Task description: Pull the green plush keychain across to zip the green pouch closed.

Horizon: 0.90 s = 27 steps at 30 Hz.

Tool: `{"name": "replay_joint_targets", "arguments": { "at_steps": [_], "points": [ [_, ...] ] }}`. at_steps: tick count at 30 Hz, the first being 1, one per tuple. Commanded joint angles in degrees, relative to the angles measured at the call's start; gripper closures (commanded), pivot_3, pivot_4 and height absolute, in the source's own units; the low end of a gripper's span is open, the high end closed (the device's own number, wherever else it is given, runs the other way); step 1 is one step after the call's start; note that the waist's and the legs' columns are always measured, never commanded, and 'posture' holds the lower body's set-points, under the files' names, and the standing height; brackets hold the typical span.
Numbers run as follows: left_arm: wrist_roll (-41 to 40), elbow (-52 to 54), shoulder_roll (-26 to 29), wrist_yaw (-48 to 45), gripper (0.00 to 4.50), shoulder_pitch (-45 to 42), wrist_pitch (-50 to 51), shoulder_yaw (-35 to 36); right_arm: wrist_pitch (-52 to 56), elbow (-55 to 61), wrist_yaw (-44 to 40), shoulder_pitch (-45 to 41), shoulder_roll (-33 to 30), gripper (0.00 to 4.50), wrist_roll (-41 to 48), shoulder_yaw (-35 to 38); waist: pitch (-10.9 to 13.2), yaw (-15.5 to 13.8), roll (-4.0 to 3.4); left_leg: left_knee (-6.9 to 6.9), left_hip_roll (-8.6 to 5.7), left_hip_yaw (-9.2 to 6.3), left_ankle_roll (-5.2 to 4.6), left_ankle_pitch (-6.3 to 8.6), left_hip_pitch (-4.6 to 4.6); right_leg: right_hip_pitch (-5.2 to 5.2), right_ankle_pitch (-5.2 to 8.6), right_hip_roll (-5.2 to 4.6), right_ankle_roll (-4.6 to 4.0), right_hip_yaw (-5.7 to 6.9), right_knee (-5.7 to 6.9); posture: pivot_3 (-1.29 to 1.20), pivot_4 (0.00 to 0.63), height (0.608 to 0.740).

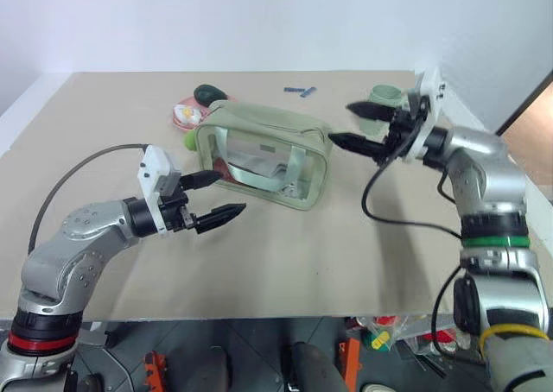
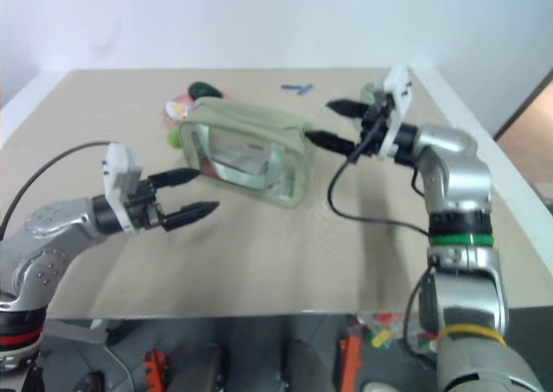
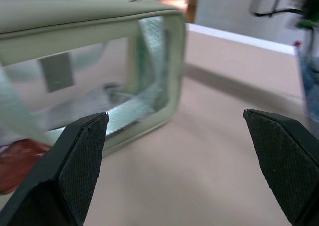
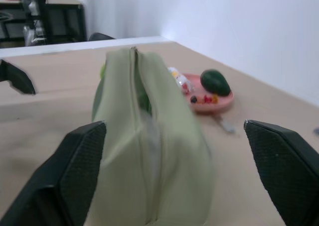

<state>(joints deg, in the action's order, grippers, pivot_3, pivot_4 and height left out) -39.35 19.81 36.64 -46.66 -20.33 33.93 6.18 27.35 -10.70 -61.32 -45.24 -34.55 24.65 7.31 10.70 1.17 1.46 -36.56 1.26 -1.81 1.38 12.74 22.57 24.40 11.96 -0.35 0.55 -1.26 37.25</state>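
Table (image 1: 285, 262): beige top, pale wall behind, cluttered floor past the near edge.
Green pouch (image 1: 263, 154): boxy sage fabric bag, centre of the table, clear front panel facing the near side, pale straps across it; resting on the table, touched by neither gripper.
Zipper line: runs along the pouch's top ridge; in the right wrist view its two edges stand apart, with an open gap showing the contents inside.
Right gripper (image 1: 361, 125): just beside the pouch's right end, pointing at it; jaws spread wide, nothing between them, no contact visible.
Left gripper (image 1: 217, 195): near the pouch's front left corner, on the near side; jaws spread wide, empty, apart from the fabric.
Pink dish (image 4: 213, 99): behind the pouch's left end, holding small bright items and a dark green oval lump (image 1: 210, 93).
Pale green cup (image 1: 384, 94): far right of the table, behind the right gripper.
Blue item (image 1: 300, 90): small, far side of the table, well apart from the pouch.
Green plush keychain (image 1: 190, 139): probably the lime-green patch peeking out at the pouch's left end, mostly hidden; identity not certain.
Progress, judged: zip still open; both grippers free of the pouch.
Remaining, judged: pulling the zip closed by the keychain.
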Motion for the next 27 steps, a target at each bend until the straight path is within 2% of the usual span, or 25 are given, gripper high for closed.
{"name": "replay_joint_targets", "arguments": {
  "at_steps": [1, 8, 13, 16, 23, 26, 27],
  "points": [
    [1.15, -0.47, -0.59, -0.85, 0.0, -1.95, -2.85, 0.2, 5.73, 14.97, 6.22, 3.98, 0.26, 0.04, 3.24, 1.21, 0.01, 0.35, -0.01, 0.0, 0.02, 0.07, 0.0, 0.0, -0.03, 0.02, -0.03, 0.03, 0.01, -0.06, 0.0, 0.0, 0.15, 0.74],
    [1.96, -1.64, -0.65, -2.04, 0.0, -2.79, -3.74, -0.5, 6.67, 17.53, 10.76, 5.73, 2.94, 0.04, 2.32, -2.18, 0.0, 0.69, 0.0, -0.06, 0.16, 0.15, 0.01, -0.05, -0.15, -0.02, -0.23, 0.28, -0.03, -0.19, 0.01, 0.0, 0.15, 0.74],
    [2.08, -0.57, -0.63, -1.49, 0.0, -1.7, -3.68, -0.34, 2.76, 13.72, 11.28, 5.97, 4.7, 0.04, -0.82, -5.88, 0.0, 0.7, 0.0, -0.06, 0.23, 0.16, 0.0, -0.05, -0.14, -0.01, -0.24, 0.35, -0.03, -0.2, 0.0, 0.0, 0.15, 0.74],
    [2.14, -0.03, -0.56, -1.04, 0.0, -1.18, -3.55, -0.03, 0.86, 11.58, 11.03, 5.84, 5.11, 0.8, -1.77, -6.83, 0.0, 0.69, 0.0, -0.05, 0.25, 0.17, 0.0, -0.05, -0.11, 0.0, -0.24, 0.36, -0.03, -0.2, -0.03, 0.0, 0.15, 0.74],
    [2.34, 1.01, -0.42, 0.25, 0.0, 0.31, -3.6, 0.76, -1.92, 8.91, 10.16, 4.65, 5.69, 3.31, -3.08, -8.08, 0.0, 0.71, 0.0, -0.05, 0.26, 0.2, 0.0, -0.05, -0.1, 0.02, -0.24, 0.37, -0.03, -0.22, -0.05, 0.0, 0.15, 0.74],
    [2.2, 1.35, -0.29, 0.73, 0.0, 0.75, -3.51, 1.07, -3.33, 7.99, 9.54, 3.72, 6.15, 4.27, -3.22, -8.42, 0.0, 0.72, 0.0, -0.05, 0.29, 0.2, 0.0, -0.05, -0.12, 0.02, -0.25, 0.41, -0.05, -0.23, -0.05, 0.0, 0.15, 0.74],
    [2.14, 1.43, -0.25, 0.85, 0.0, 0.89, -3.47, 1.17, -3.89, 7.83, 9.21, 3.51, 6.25, 4.46, -3.14, -8.44, 0.0, 0.72, 0.0, -0.04, 0.3, 0.19, 0.0, -0.05, -0.13, 0.02, -0.25, 0.42, -0.05, -0.22, -0.05, 0.0, 0.15, 0.74]
  ]
}}
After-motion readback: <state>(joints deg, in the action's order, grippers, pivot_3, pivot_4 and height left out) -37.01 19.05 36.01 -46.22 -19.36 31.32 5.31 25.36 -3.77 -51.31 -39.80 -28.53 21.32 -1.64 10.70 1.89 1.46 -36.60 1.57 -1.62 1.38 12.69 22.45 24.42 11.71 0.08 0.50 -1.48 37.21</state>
